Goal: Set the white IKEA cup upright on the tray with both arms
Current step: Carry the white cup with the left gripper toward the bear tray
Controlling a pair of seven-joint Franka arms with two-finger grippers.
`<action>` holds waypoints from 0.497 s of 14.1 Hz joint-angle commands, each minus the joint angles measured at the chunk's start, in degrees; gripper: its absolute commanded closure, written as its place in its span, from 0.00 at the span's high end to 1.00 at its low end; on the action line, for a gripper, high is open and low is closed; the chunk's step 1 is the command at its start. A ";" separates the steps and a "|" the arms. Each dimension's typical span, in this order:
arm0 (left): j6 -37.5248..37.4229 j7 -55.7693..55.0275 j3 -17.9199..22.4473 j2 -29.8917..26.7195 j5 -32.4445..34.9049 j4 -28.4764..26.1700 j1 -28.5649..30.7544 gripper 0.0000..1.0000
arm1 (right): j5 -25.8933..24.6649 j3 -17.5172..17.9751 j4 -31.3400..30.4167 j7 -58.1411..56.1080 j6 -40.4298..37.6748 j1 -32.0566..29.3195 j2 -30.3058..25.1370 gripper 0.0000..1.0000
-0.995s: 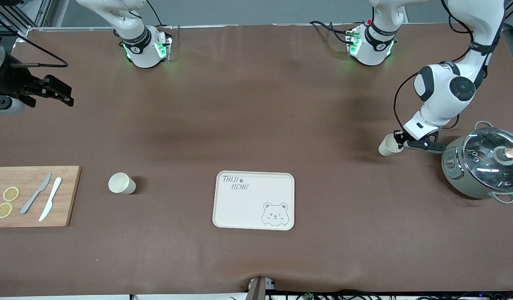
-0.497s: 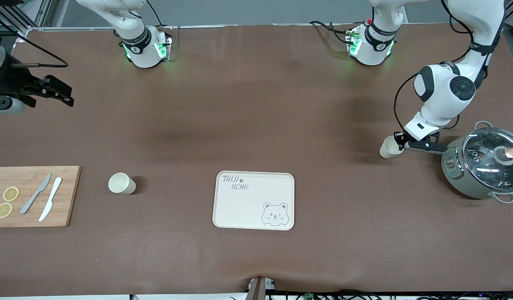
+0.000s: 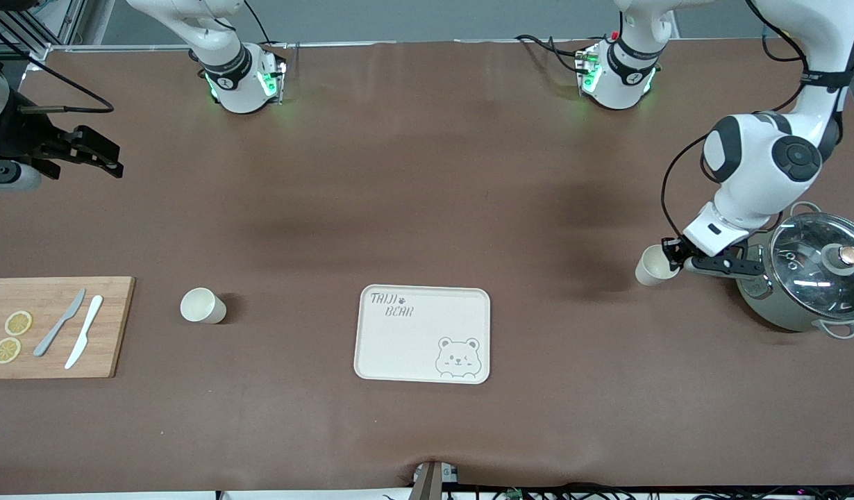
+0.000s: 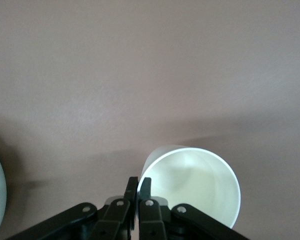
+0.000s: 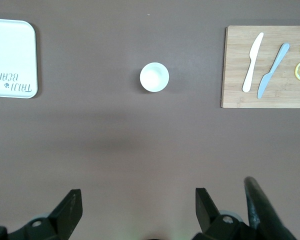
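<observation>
While L pincer [image 3: 671,258] grips empty cup [image 3: 653,266], tray [image 3: 399,347] bare.

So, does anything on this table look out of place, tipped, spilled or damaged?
Nothing stands out. The left claw holds one white cup by its rim in the air, beside the pot. The second cup stands upright between the cutting board and the tray. The right claw waits, open.

Cream tray [image 3: 399,347] with grey bear drawing; white cups [image 3: 202,305]; brown table [image 3: 427,194].
</observation>
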 commanded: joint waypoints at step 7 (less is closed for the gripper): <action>-17.51 -14.40 -9.83 0.27 -0.76 15.76 -0.29 0.00 | -0.46 -0.07 0.29 -0.45 -0.23 0.12 0.18 1.00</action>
